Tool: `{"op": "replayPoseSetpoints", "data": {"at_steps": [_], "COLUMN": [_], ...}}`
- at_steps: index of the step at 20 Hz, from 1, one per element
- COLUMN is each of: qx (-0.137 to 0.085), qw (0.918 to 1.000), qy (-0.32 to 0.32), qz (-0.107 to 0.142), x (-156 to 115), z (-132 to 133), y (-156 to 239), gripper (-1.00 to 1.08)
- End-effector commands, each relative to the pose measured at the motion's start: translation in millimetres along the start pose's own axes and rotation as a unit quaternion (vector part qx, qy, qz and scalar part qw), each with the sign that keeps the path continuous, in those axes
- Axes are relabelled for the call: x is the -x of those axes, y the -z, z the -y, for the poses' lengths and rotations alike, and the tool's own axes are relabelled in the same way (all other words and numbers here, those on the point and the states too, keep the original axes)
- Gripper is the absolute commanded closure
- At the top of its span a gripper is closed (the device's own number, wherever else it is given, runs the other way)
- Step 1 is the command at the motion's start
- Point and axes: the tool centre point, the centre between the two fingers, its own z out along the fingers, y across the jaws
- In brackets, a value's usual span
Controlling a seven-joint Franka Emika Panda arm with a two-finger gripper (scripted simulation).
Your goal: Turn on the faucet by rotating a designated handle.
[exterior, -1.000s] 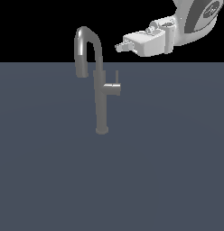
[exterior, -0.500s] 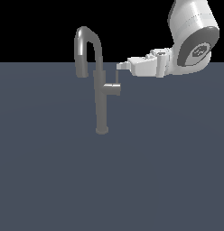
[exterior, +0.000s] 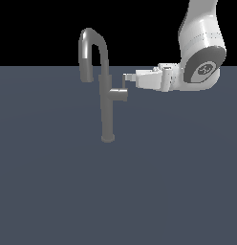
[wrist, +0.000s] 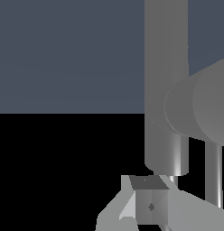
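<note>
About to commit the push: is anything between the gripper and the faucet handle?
Nothing visible does. In the exterior view the gripper reaches in from that view's right, its tip at the thin handle rising from the stub on the faucet. Contact cannot be confirmed.

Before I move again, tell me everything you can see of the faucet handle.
The handle is a thin, short grey metal rod standing up from the end of a stubby horizontal cylinder that branches off the faucet column toward the exterior view's right. It looks brushed metal, like the column. The gripper is level with the rod's upper end, fingertips right at it; whether they actually touch or clasp it cannot be told. Nothing else is near it.
</note>
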Motion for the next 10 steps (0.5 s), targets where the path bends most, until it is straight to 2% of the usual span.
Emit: {"op": "replayPoseSetpoints", "data": {"at_steps": [1, 5, 10], "qx": [-0.002, -0.002, -0.002], "qw": [1.0000, 1.0000, 1.0000], "qy": [-0.001, -0.001, -0.001], "qz": [0.002, 0.002, 0.002], "x": [-1, -1, 5], "z": [0, 0, -13], "y": [-1, 0, -1], "gripper": [1.08, 1.08, 1.08]}}
